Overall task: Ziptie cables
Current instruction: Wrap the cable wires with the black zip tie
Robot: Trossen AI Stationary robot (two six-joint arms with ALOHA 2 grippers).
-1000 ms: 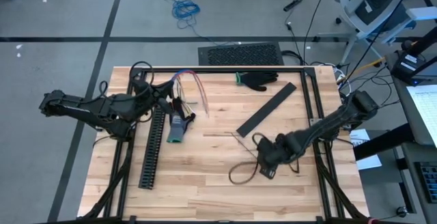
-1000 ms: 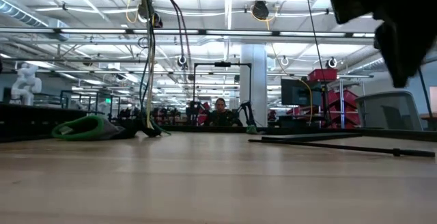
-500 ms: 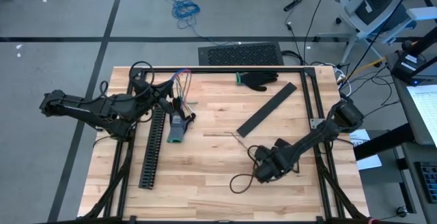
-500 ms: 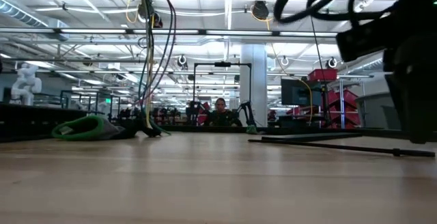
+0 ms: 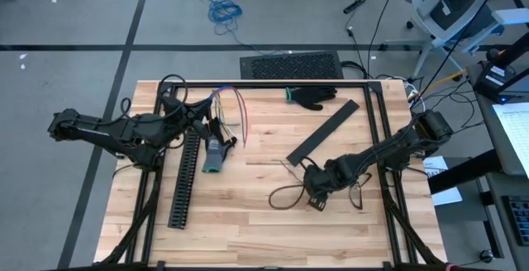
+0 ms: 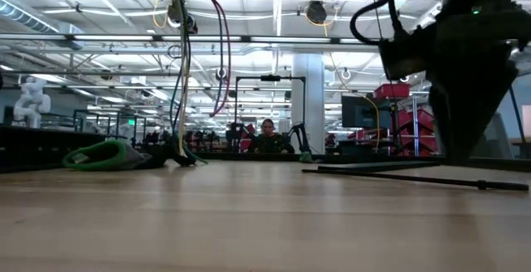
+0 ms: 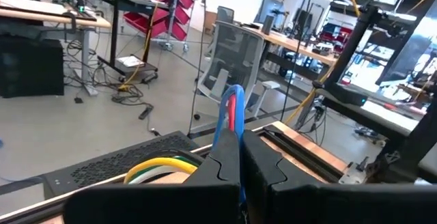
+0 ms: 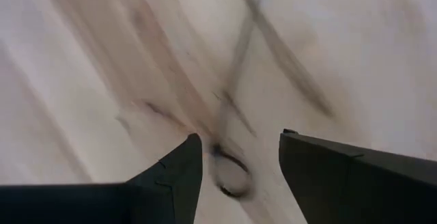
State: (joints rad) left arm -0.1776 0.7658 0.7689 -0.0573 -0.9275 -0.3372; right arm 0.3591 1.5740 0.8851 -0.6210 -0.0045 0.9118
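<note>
- Left arm comes in from the surface's left edge and is held high, reaching toward the far-left corner. The left tool (image 5: pixel 192 116) is clenched on the loose bundle of thin coloured cables (image 5: pixel 225 106), red, blue, green, yellow and white.
- In the left wrist view the fingers (image 7: pixel 225 166) press together with red and blue strands rising between them; yellow, green and white loops lie just beside.
- In the low view the cables (image 6: pixel 187 73) hang from above down to the pale wooden surface (image 5: pixel 248 213), ends touching it near a green-and-dark heap (image 6: pixel 104 154).
- Right arm enters from the right edge, elbow raised, forearm angled toward centre. The right tool (image 5: pixel 316 195) points down, fingers (image 8: pixel 174 176) parted, not seen to hold anything. A thin dark strip (image 8: pixel 239 60) lies on the wood beneath, running into the gap between the fingers.
- A dark cord loop (image 5: pixel 285 197) lies just left of the right tool.
- Long black slotted plastic channel (image 5: pixel 183 180) runs near the left edge, just beside the left tool. A flat black bar (image 5: pixel 322 130) lies diagonally, centre-right. A black glove (image 5: pixel 312 97) sits at the far edge.
- Bare wood along the near edge and between the channel and the right tool.
- A black metal frame (image 5: pixel 273 84) borders the far and side edges.
</note>
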